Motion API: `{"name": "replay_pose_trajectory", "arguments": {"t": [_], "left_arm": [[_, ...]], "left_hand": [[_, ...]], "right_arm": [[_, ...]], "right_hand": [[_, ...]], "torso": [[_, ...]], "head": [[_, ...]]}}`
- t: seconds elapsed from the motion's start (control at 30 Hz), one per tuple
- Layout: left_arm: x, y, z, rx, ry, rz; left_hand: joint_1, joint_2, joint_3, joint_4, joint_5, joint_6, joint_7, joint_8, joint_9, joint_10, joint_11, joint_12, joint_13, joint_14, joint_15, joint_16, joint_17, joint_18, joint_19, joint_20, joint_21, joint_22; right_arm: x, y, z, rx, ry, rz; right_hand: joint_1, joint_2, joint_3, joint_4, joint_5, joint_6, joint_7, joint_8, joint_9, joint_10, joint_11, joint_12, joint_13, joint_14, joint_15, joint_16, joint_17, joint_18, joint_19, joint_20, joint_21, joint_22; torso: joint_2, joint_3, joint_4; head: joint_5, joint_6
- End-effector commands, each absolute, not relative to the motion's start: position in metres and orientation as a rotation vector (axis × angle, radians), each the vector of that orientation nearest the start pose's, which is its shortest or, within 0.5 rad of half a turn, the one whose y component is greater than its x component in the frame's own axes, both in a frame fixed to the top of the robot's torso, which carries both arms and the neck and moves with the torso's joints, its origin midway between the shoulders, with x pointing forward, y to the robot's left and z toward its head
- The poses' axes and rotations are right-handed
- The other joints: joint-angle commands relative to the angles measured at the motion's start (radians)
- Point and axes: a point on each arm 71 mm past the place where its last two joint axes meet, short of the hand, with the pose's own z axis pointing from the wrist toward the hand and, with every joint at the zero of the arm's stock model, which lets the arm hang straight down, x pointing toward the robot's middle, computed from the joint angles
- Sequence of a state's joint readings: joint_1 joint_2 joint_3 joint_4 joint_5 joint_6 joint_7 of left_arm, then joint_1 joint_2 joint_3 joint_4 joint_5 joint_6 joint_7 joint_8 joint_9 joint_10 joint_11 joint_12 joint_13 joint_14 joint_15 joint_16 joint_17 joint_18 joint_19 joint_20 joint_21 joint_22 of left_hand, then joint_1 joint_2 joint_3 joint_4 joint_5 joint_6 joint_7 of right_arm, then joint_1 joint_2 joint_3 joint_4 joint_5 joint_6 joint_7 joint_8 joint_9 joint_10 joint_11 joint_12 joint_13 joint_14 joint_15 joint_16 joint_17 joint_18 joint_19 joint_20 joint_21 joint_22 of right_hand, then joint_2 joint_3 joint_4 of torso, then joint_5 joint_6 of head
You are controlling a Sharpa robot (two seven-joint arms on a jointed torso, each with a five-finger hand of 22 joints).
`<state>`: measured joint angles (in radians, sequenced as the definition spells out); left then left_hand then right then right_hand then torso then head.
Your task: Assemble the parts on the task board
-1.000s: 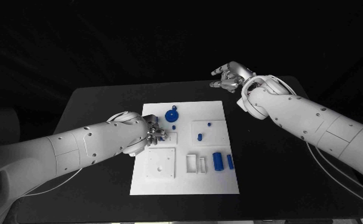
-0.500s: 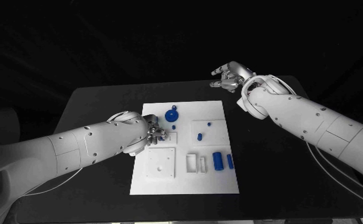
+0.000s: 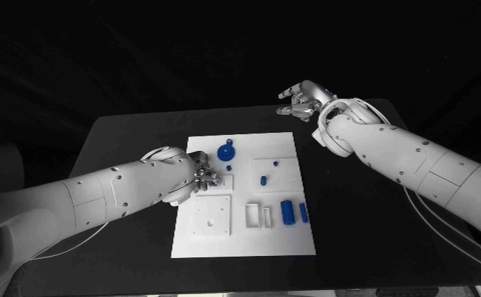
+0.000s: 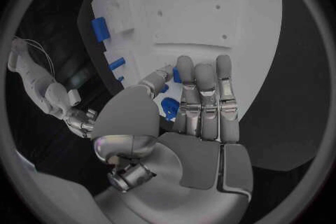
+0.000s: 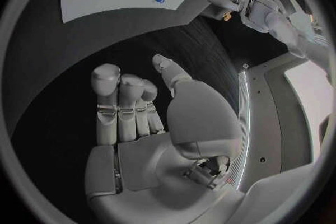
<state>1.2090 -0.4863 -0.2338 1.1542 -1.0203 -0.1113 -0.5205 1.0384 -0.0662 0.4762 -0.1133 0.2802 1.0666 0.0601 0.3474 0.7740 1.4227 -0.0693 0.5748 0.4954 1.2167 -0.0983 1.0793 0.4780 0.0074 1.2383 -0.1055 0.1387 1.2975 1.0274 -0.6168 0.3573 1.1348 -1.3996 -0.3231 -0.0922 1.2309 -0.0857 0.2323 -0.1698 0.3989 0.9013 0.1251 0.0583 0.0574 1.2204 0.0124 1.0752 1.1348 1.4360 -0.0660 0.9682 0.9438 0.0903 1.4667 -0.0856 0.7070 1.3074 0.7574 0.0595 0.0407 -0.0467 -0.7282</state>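
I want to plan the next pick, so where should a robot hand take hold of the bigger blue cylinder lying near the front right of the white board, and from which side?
Probably across the middle of the blue cylinder, coming straight down from above. It lies flat on the task board with its long axis running front to back, so fingers would pinch its two long sides. A smaller blue piece lies close on its right, so keep the fingers narrow there.

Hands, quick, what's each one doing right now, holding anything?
Left hand: over the task board, fingertips at a small blue part; a hold cannot be told.
Right hand: open, holding nothing, off the board.
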Motion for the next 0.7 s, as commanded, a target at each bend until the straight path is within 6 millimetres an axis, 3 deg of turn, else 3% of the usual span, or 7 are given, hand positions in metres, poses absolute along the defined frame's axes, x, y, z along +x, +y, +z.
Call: {"name": "replay_pose_trajectory", "arguments": {"t": [0.03,0.2,0.23,0.37,0.47,0.5,0.7], "left_arm": [[0.51,0.153,-0.297,-0.261,2.271,-0.259],[0.511,0.154,-0.297,-0.264,2.266,-0.256],[0.511,0.154,-0.297,-0.265,2.264,-0.255],[0.512,0.156,-0.297,-0.271,2.257,-0.249],[0.512,0.158,-0.297,-0.275,2.256,-0.245],[0.512,0.159,-0.297,-0.276,2.255,-0.244],[0.513,0.163,-0.297,-0.283,2.25,-0.242]], "left_hand": [[-0.007,-0.018,-0.002,0.011,-0.018,0.093,-0.09,0.002,-0.002,-0.005,-0.003,-0.004,0.0,0.004,0.004,-0.005,-0.001,-0.007,0.008,0.002,-0.008,-0.001],[-0.003,-0.025,-0.015,0.035,-0.053,0.094,-0.091,0.003,-0.005,-0.007,-0.003,-0.003,0.001,0.003,0.005,-0.006,-0.002,-0.007,0.014,0.003,-0.022,-0.001],[-0.009,-0.027,-0.026,0.047,-0.1,0.096,-0.092,0.005,-0.005,-0.007,-0.003,-0.002,0.001,0.003,0.005,-0.006,-0.002,-0.007,0.015,0.003,-0.024,-0.001],[0.006,-0.039,-0.06,0.103,-0.146,0.096,-0.092,0.008,-0.005,-0.011,-0.003,0.001,0.003,0.003,0.006,-0.007,-0.003,-0.007,0.022,0.004,-0.04,-0.003],[-0.001,-0.053,-0.086,0.127,-0.151,0.094,-0.091,0.012,-0.003,-0.014,-0.002,0.003,0.005,0.0,0.007,-0.008,-0.004,-0.007,0.023,0.005,-0.048,-0.003],[-0.01,-0.059,-0.127,0.136,-0.096,0.095,-0.09,0.016,0.0,-0.015,0.0,0.003,0.005,-0.002,0.008,-0.009,-0.004,-0.007,0.022,0.006,-0.05,-0.003],[0.026,-0.057,-0.242,0.183,-0.103,0.093,-0.087,0.018,-0.003,-0.024,0.003,0.008,0.006,-0.01,0.011,-0.009,-0.003,-0.007,0.021,0.01,-0.064,0.0]], "right_arm": [[0.563,-0.225,-0.173,0.268,1.511,0.638],[0.563,-0.225,-0.173,0.268,1.505,0.64],[0.563,-0.225,-0.173,0.269,1.504,0.641],[0.564,-0.226,-0.173,0.271,1.501,0.641],[0.564,-0.227,-0.173,0.275,1.499,0.64],[0.564,-0.227,-0.173,0.277,1.499,0.64],[0.564,-0.229,-0.174,0.285,1.496,0.636]], "right_hand": [[-0.012,0.0,0.004,-0.002,0.004,0.007,-0.001,0.0,0.001,0.002,-0.004,0.001,0.0,0.004,0.0,-0.004,0.0,0.017,0.055,0.001,-0.006,0.072],[-0.013,-0.001,0.005,-0.001,0.007,0.01,-0.001,0.0,0.001,0.005,-0.004,0.004,0.002,0.004,-0.001,-0.001,0.003,0.017,0.055,0.0,-0.003,0.072],[-0.013,-0.001,0.005,-0.001,0.007,0.01,-0.001,0.0,0.001,0.005,-0.004,0.004,0.002,0.004,-0.001,-0.001,0.003,0.017,0.055,0.0,-0.003,0.072],[-0.013,-0.002,0.005,0.0,0.007,0.01,-0.001,0.0,0.001,0.003,-0.004,0.001,0.0,0.003,-0.001,-0.004,0.0,0.017,0.055,0.001,-0.004,0.071],[-0.013,-0.002,0.004,0.0,0.007,0.006,-0.001,0.0,0.001,0.0,-0.004,-0.002,-0.002,0.003,-0.001,-0.006,-0.001,0.017,0.055,0.001,-0.006,0.071],[-0.013,-0.002,0.004,0.0,0.007,0.006,-0.001,0.0,0.001,0.0,-0.004,-0.002,-0.002,0.003,-0.001,-0.006,-0.001,0.017,0.055,0.001,-0.006,0.071],[-0.011,-0.002,0.006,-0.001,0.007,-0.002,0.0,0.0,0.001,-0.002,-0.004,-0.006,-0.006,0.002,0.0,-0.011,-0.006,0.018,0.054,0.001,-0.011,0.069]], "torso": [[0.0,-0.0009,0.0009],[0.0,-0.0011,0.0008],[0.0,-0.001,0.0011],[0.0,-0.0016,0.0011],[-0.001,-0.002,0.0011],[-0.001,-0.0022,0.0009],[-0.001,-0.0024,0.0009]], "head": [[-0.002,0.0],[-0.004,-0.001],[-0.004,-0.001],[-0.004,0.0],[-0.004,-0.001],[-0.004,-0.001],[-0.003,-0.001]]}}
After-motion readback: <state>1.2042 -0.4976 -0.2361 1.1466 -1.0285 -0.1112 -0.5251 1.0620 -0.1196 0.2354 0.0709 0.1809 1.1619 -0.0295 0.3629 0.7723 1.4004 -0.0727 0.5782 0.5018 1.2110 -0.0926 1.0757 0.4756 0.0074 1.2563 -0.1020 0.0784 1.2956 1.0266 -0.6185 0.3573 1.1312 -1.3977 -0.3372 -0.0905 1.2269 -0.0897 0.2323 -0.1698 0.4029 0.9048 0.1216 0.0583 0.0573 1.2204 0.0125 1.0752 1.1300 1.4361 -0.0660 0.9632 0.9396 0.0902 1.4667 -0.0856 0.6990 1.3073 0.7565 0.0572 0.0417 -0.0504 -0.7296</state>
